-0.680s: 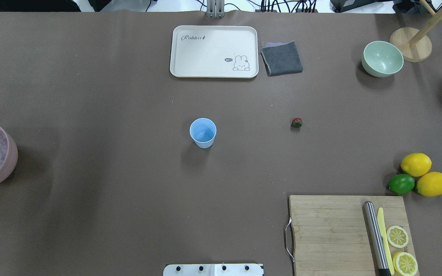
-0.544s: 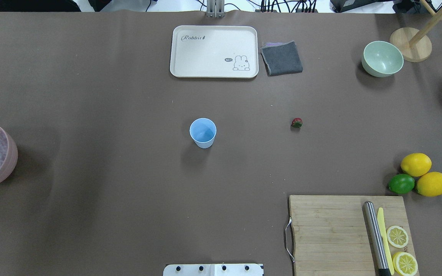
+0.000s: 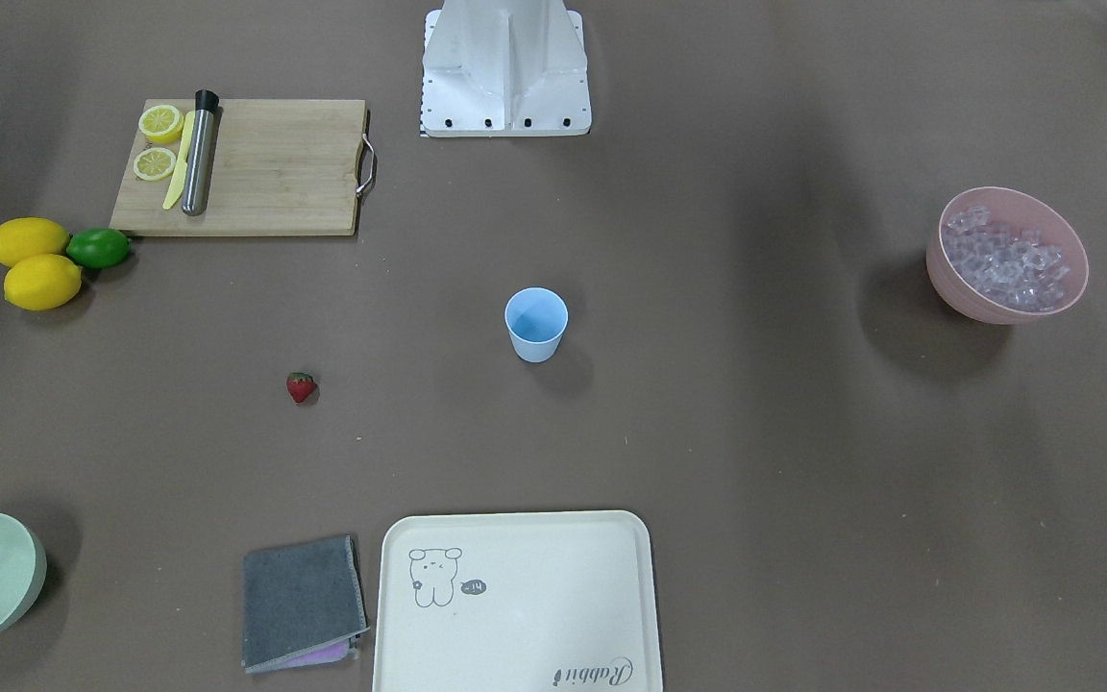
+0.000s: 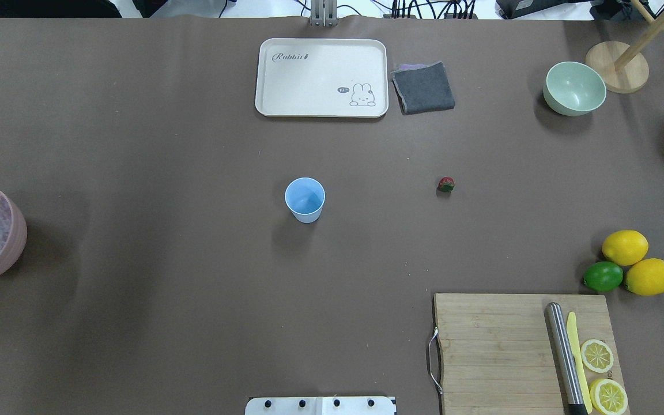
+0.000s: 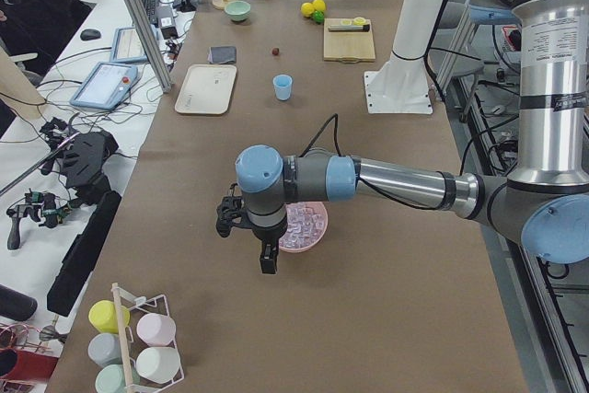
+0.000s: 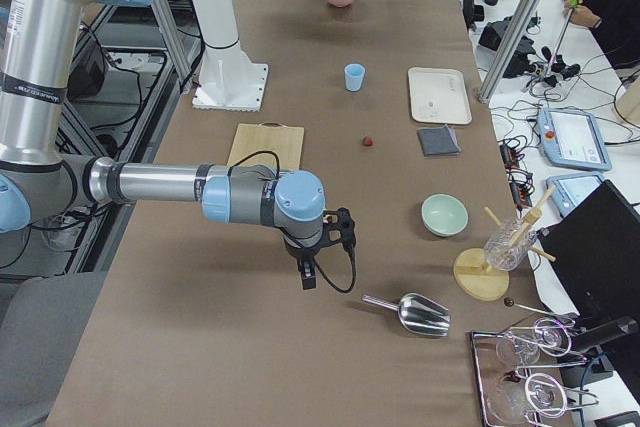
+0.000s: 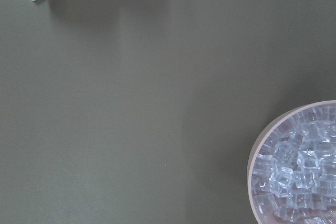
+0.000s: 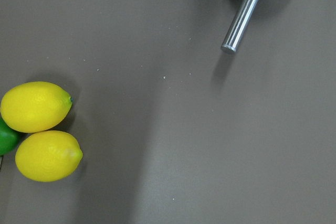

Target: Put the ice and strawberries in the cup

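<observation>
The light blue cup (image 4: 305, 199) stands upright in the middle of the table, also seen from the front (image 3: 536, 324). A small red strawberry (image 4: 446, 184) lies on the table to its right, apart from it. The ice (image 3: 1005, 258) fills a pink bowl (image 4: 16, 242) at the table's left end. My left gripper (image 5: 266, 262) hangs beside that bowl, whose ice (image 7: 299, 169) shows at the lower right of the left wrist view. My right gripper (image 6: 307, 275) hangs over bare table near the right end. I cannot tell whether either gripper is open or shut.
A cutting board (image 4: 499, 351) carries a knife and lemon slices. Two lemons (image 4: 625, 246) and a lime (image 4: 603, 276) lie beside it. A cream tray (image 4: 320, 78), grey cloth (image 4: 423, 87) and green bowl (image 4: 574, 88) sit at the far edge. A metal scoop (image 6: 420, 314) lies near the right gripper.
</observation>
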Available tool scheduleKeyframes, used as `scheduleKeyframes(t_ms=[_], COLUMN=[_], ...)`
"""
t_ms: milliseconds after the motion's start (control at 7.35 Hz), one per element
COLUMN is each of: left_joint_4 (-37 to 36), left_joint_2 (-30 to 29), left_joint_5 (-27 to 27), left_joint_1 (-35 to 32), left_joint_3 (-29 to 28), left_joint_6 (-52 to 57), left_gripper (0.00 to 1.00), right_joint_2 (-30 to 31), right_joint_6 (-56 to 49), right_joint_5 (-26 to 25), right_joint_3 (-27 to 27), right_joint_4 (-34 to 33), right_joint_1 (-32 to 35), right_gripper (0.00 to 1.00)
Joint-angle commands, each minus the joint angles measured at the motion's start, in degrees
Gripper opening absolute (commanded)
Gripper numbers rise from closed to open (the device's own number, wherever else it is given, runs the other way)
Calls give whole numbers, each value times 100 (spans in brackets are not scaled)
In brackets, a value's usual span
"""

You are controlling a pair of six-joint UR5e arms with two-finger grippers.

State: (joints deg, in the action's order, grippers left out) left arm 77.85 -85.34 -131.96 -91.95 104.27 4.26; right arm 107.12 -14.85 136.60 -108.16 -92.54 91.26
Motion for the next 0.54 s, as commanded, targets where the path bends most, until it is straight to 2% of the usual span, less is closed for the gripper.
scheduleKeyframes(t_ms=[0,408], left_joint_4=[81,169], left_joint_2=[-27,165], left_joint_5=[21,4], left_joint_1=[19,168], left_joint_3=[67,216], left_joint_6=[-452,-444], left_gripper=[98,98], right_joint_2=[2,54], right_joint_6=[0,0], right_joint_5=[33,51], right_joint_3=[-20,-29], right_joint_4=[-1,-10], right_joint_1=[6,-3], right_gripper=[100,100])
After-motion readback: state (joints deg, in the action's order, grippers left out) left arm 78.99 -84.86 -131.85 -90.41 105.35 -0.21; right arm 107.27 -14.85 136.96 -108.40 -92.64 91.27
